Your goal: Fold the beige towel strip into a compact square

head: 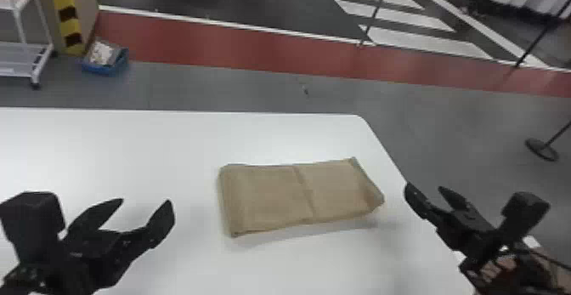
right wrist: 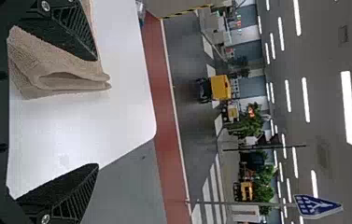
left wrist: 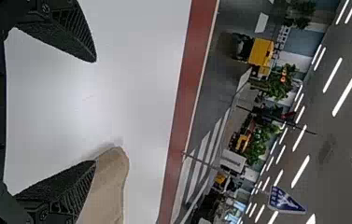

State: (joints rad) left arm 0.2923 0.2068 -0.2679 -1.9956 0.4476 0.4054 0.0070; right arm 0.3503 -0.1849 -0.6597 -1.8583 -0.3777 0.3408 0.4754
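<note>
"Black fingers spread wide, the left hand (head: 145, 202) hovers over the near left part of a white surface (head: 127, 145), gripping nothing."

"And its counterpart?"

"The right hand (head: 425, 187) poises at the surface's right edge, also released, its fingers parted and its grasp unfilled."

"How does that edge run?"

"It slants away from the right hand to a rounded far corner, with grey floor (head: 450, 141) outside it. The far edge crosses the scene beyond the towel (head: 272, 196). White surface spreads between that edge and the cloth, and farther to the left; a narrower band separates the left hand from the towel."

"Where does the towel itself lie?"

"Between the two hands and apart from both, a beige rectangle, its long side running left to right, a crease crossing its middle. Its right end sits near the right hand, close to the slanting edge."

"Any closer look?"

"The right wrist view shows folded layers looped at the towel's end, past one finger (right wrist: 78, 30) of the right hand. The left wrist view shows a rounded beige corner past one finger (left wrist: 66, 186) of the left hand."
</note>
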